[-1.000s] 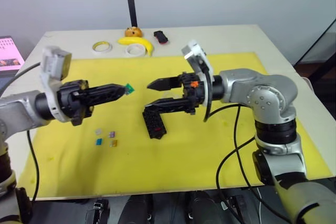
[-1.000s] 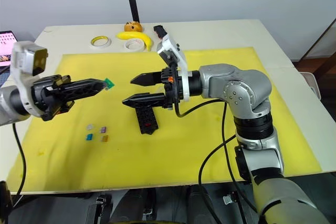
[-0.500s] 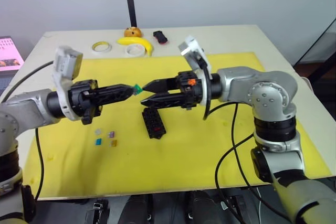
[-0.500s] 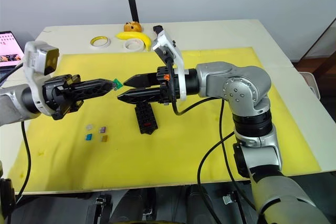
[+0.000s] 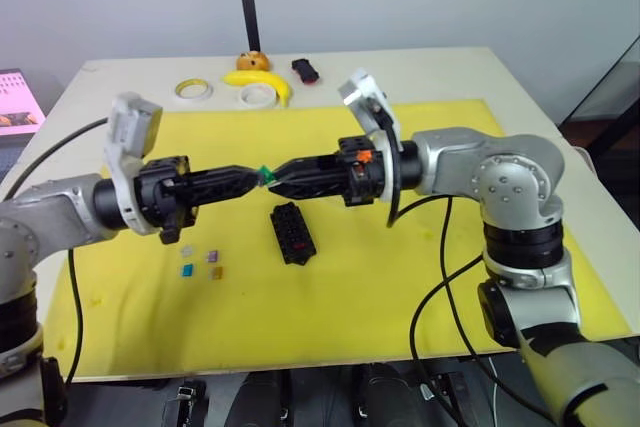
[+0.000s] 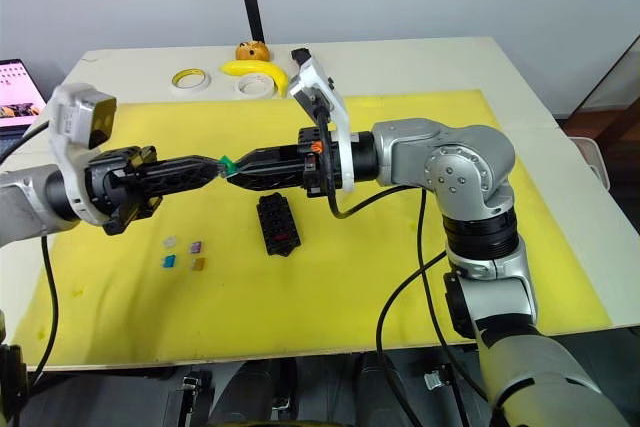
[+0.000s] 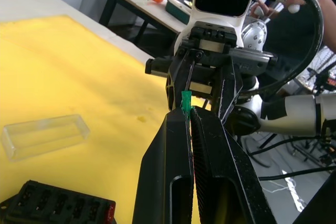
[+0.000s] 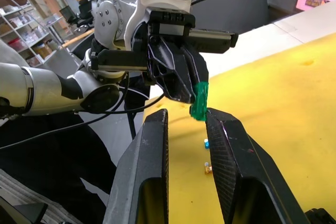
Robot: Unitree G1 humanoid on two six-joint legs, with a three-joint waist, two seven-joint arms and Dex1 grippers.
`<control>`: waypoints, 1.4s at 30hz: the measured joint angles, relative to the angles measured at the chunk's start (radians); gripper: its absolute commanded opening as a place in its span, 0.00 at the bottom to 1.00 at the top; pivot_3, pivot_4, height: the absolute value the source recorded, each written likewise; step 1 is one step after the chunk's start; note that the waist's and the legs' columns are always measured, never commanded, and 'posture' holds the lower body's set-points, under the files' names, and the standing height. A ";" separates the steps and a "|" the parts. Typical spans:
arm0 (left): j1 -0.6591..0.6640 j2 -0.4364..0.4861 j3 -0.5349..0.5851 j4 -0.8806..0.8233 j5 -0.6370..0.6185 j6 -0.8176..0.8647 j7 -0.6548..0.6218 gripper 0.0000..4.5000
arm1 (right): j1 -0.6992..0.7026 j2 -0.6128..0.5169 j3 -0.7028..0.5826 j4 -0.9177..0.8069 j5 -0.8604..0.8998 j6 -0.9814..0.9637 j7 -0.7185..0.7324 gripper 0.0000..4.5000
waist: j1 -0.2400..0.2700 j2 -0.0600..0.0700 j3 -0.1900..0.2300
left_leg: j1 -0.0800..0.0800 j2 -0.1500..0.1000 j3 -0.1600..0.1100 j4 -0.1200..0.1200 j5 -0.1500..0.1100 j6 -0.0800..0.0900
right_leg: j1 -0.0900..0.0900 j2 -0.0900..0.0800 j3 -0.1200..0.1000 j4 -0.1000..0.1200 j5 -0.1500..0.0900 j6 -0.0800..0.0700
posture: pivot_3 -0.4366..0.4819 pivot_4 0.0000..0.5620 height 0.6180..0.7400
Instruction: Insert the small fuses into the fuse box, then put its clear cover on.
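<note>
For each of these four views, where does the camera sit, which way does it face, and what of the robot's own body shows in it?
Left eye view: on the head, looking forward and down at the yellow mat; both arms show.
Right eye view: its stereo twin, same scene; fuse box below the meeting tools.
Left wrist view: along the left tool, which pinches the green fuse, facing the right arm.
Right wrist view: along the right tool, open, facing the left arm.
Shared: the green fuse appears in both wrist views.

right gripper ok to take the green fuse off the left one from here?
Probably yes. The green fuse sticks out past the left gripper, which is shut on it, and the right gripper's open fingers sit just short of it, nothing between.
</note>
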 measured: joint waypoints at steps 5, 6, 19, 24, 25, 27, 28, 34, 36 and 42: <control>0.004 0.000 -0.001 -0.008 0.000 -0.002 0.004 0.00 | -0.002 0.000 0.002 0.000 0.001 0.000 0.000 0.25 | 0.000 0.000 0.000 | 0.000 0.000 0.000 0.000 0.000 0.000 | 0.000 0.000 0.000 0.000 0.000 0.000 | 0.48 0.27 1.00; 0.004 0.000 -0.001 -0.008 0.000 -0.002 0.005 0.00 | -0.002 0.000 0.003 0.000 0.001 0.000 0.000 0.25 | 0.000 0.000 0.000 | 0.000 0.000 0.000 0.000 0.000 0.000 | 0.000 0.000 0.000 0.000 0.000 0.000 | 0.48 0.27 1.00; 0.015 0.000 -0.006 -0.019 -0.001 -0.012 0.011 0.00 | -0.002 -0.018 0.017 0.002 -0.003 -0.002 -0.002 0.01 | 0.000 0.000 0.000 | 0.000 0.000 0.000 0.000 0.000 0.000 | 0.000 0.000 0.000 0.000 0.000 0.000 | 0.48 0.27 1.00; 0.017 0.002 -0.012 -0.020 0.004 -0.018 0.008 0.00 | -0.002 -0.024 0.021 0.002 -0.005 -0.003 -0.002 0.01 | 0.001 0.000 0.000 | 0.000 0.000 0.000 0.000 0.000 0.000 | 0.000 0.000 0.000 0.000 0.000 0.000 | 0.48 0.27 1.00; 0.017 0.008 -0.019 -0.023 0.020 -0.023 0.003 0.00 | -0.002 -0.028 0.027 0.002 -0.009 -0.005 0.000 0.01 | 0.001 0.000 0.000 | 0.000 0.000 0.000 0.000 0.000 0.000 | 0.000 0.000 0.000 0.000 0.000 0.000 | 0.48 0.27 1.00; 0.025 0.046 -0.044 -0.042 0.083 -0.041 -0.017 0.22 | -0.007 -0.048 0.064 0.001 -0.035 -0.025 0.016 0.00 | 0.000 0.000 0.000 | 0.000 0.000 0.000 0.000 0.000 0.000 | 0.000 0.001 0.000 0.000 0.000 0.000 | 0.48 0.27 1.00; 0.028 0.064 -0.055 -0.047 0.117 -0.048 -0.030 0.30 | -0.015 -0.064 0.083 0.001 -0.048 -0.035 0.030 0.00 | 0.000 0.000 0.000 | 0.000 0.000 0.000 0.000 0.000 0.000 | 0.000 0.001 0.000 0.000 0.000 0.000 | 0.48 0.27 1.00; 0.214 0.259 -0.131 -0.092 0.449 -0.238 -0.211 0.99 | -0.068 -0.214 0.290 -0.026 -0.241 -0.243 0.222 0.00 | -0.002 0.000 0.000 | 0.000 0.000 0.002 -0.001 0.000 0.000 | -0.001 0.003 0.000 -0.002 0.000 0.000 | 0.48 0.27 1.00; 0.273 0.282 -0.157 -0.103 0.541 -0.310 -0.261 0.99 | -0.069 -0.232 0.376 -0.024 -0.342 -0.358 0.278 0.00 | -0.001 0.000 0.000 | 0.000 0.001 0.003 -0.001 0.000 0.000 | -0.001 0.003 0.000 -0.002 0.000 0.000 | 0.48 0.27 1.00; 0.361 0.269 -0.230 -0.116 0.760 -0.490 -0.295 0.99 | -0.134 -0.233 0.554 0.054 -0.593 -0.569 0.385 0.00 | 0.003 0.000 0.001 | -0.001 0.002 0.003 0.000 0.000 0.000 | -0.002 0.002 0.000 -0.002 0.000 0.000 | 0.48 0.27 1.00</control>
